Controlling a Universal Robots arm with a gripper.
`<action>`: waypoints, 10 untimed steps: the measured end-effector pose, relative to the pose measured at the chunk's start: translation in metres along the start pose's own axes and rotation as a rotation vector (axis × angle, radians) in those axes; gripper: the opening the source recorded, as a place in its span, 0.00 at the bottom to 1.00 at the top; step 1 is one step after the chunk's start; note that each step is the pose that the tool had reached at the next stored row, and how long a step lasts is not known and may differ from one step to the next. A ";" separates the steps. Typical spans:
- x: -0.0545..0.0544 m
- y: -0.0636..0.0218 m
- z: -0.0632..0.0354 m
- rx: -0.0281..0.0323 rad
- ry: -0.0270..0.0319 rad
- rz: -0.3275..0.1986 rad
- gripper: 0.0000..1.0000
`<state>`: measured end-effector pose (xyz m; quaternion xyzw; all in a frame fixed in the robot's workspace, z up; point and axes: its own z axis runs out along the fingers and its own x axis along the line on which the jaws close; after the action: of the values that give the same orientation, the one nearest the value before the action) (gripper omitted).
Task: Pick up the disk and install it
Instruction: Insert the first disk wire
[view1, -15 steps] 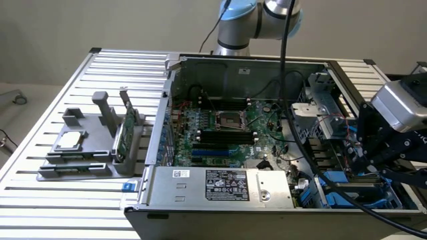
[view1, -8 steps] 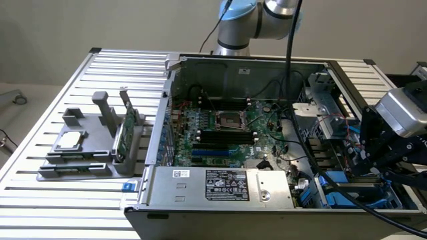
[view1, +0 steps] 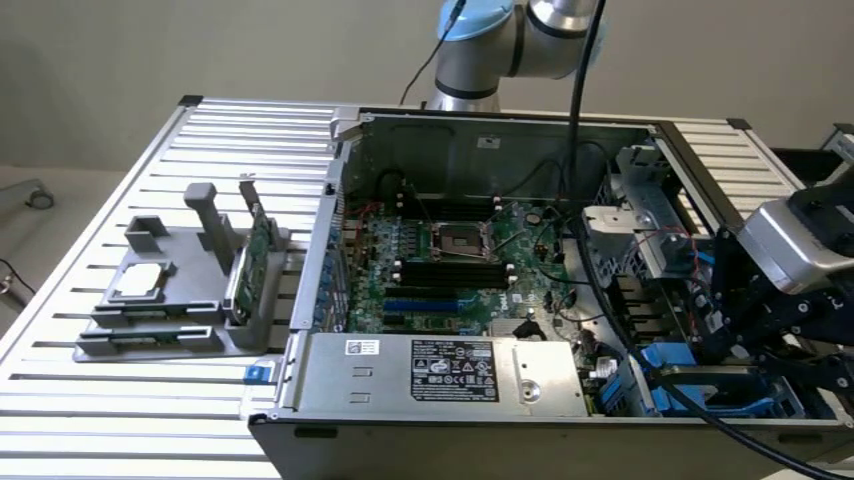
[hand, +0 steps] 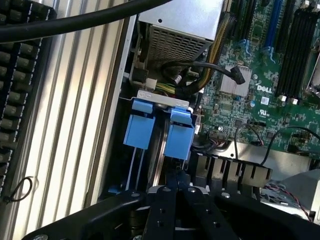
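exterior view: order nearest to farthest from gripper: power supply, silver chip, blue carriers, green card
1. blue carriers, exterior view's right
2. power supply, case front
3. green card, outside case, exterior view's left
4. silver chip, farther left still

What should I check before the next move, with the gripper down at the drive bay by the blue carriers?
1. Gripper jaws shut: ok.
2. Hold on the disk: cannot tell. The shut tips sit at the end of the blue carrier farther from the motherboard, and no metal body shows between them.
3. Second blue carrier stands beside it under the same metal bracket: ok.
4. Black cable near the power supply lies apart from both carriers: ok.
5. Robot's own cable hangs across the open case; whether it touches anything: cannot tell.
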<state>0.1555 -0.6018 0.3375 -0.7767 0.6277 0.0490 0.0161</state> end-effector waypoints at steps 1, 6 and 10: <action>0.000 -0.0001 0.0016 0.0007 0.0004 0.000 0.11; 0.001 -0.0002 0.0077 0.0032 0.0005 0.000 0.11; 0.001 -0.0003 0.0092 0.0033 0.0007 0.000 0.11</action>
<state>0.1555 -0.6019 0.3282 -0.7768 0.6278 0.0476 0.0171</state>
